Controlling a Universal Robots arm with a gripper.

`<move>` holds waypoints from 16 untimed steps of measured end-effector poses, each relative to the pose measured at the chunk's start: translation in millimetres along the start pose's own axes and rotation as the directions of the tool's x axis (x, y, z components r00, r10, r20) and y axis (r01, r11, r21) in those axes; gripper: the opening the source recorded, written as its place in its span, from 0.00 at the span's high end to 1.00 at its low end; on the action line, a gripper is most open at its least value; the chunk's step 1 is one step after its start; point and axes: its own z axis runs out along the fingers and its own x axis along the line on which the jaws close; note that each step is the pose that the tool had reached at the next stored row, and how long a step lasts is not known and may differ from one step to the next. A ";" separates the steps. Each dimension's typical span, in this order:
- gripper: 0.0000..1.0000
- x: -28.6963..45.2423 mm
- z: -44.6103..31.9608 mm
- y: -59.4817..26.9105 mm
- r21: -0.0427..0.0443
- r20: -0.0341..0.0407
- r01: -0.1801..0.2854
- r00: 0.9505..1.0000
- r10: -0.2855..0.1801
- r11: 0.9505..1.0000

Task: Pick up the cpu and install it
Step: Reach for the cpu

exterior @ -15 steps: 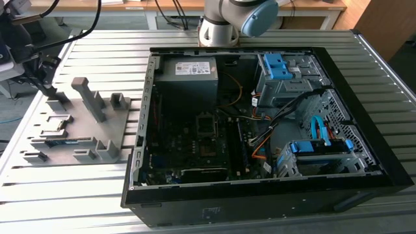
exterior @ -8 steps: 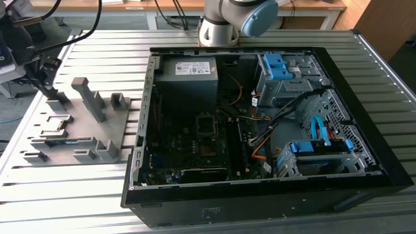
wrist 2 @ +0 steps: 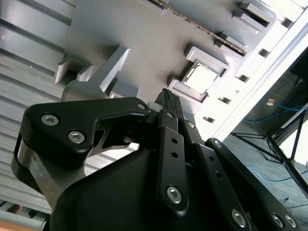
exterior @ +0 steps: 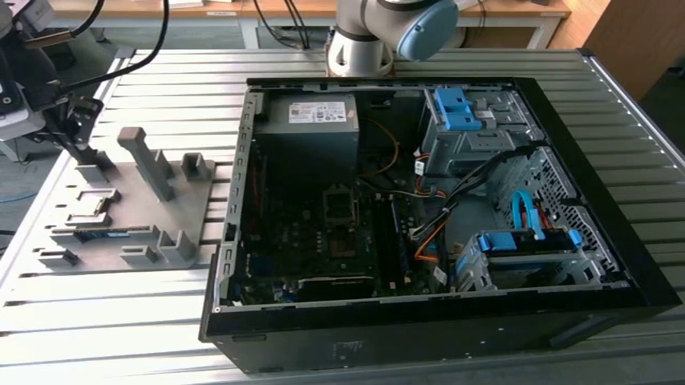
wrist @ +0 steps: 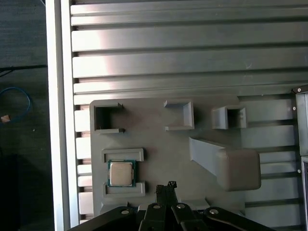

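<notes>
The cpu (wrist: 120,173) is a small square chip with a silvery face. It lies flat in a low bracket on the grey fixture plate (wrist: 159,139), near the table's edge. The second wrist view also catches the cpu (wrist 2: 201,78) in its bracket. My gripper (wrist: 166,186) hangs above the plate, a short way to the side of the chip, not touching it. Its black fingers are shut together with nothing between them. In the exterior view my gripper (exterior: 83,148) is at the far left over the fixture plate (exterior: 128,216).
A tall grey post (wrist: 238,168) rises from the plate close to the fingers, with several small empty holders (wrist: 180,115) around it. The open computer case (exterior: 428,321) fills the middle of the slatted table, with its motherboard socket (exterior: 337,200) beside cables and blue drive bays.
</notes>
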 end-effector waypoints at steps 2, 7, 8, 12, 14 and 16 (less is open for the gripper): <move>0.90 0.0 1.1 0.0 0.000 0.000 0.000 1.000 0.000 1.000; 0.90 0.2 4.0 -0.2 0.000 0.000 0.000 1.000 0.000 1.000; 0.90 0.2 4.5 -0.2 0.000 0.000 0.000 1.000 0.000 1.000; 0.90 0.3 6.8 -0.3 0.000 0.000 0.000 1.000 0.000 1.000; 0.90 0.3 7.9 -0.4 0.000 0.000 0.000 1.000 0.000 1.000; 0.90 0.4 9.3 -0.4 0.000 0.000 0.000 1.000 0.000 1.000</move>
